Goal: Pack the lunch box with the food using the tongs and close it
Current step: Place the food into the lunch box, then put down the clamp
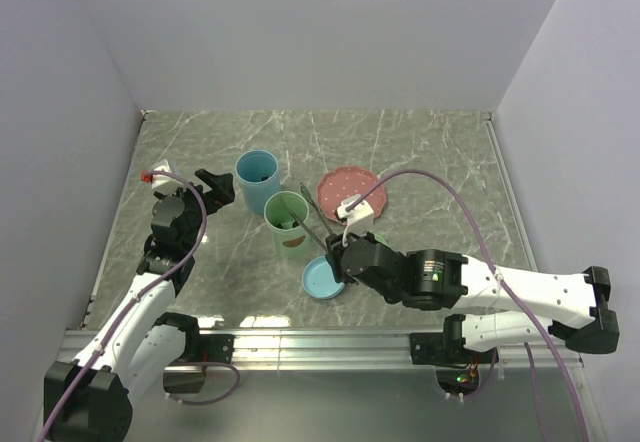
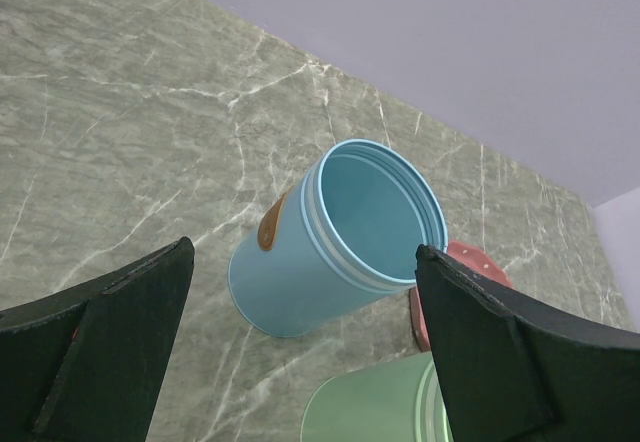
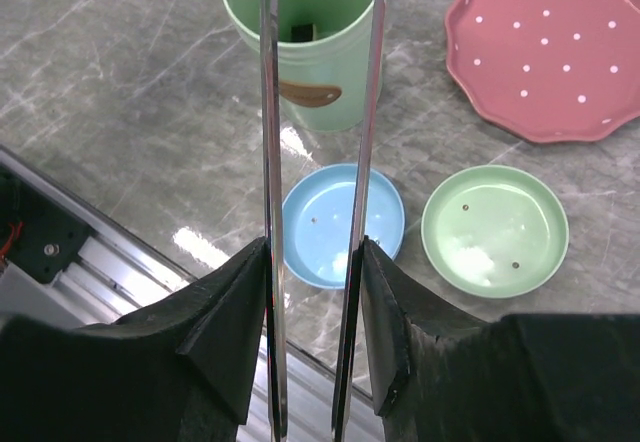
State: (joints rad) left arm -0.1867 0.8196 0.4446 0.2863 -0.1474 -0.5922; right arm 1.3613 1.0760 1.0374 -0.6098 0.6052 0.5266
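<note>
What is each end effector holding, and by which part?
Right end effector: the tongs, squeezed across both arms, back from the tips. Left end effector: open, nothing held.

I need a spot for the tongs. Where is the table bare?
Bare: the far strip of table behind the blue cup and pink plate, and the area right of the plate. Crowded: the middle, where green cup, blue lid and green lid cluster.
</note>
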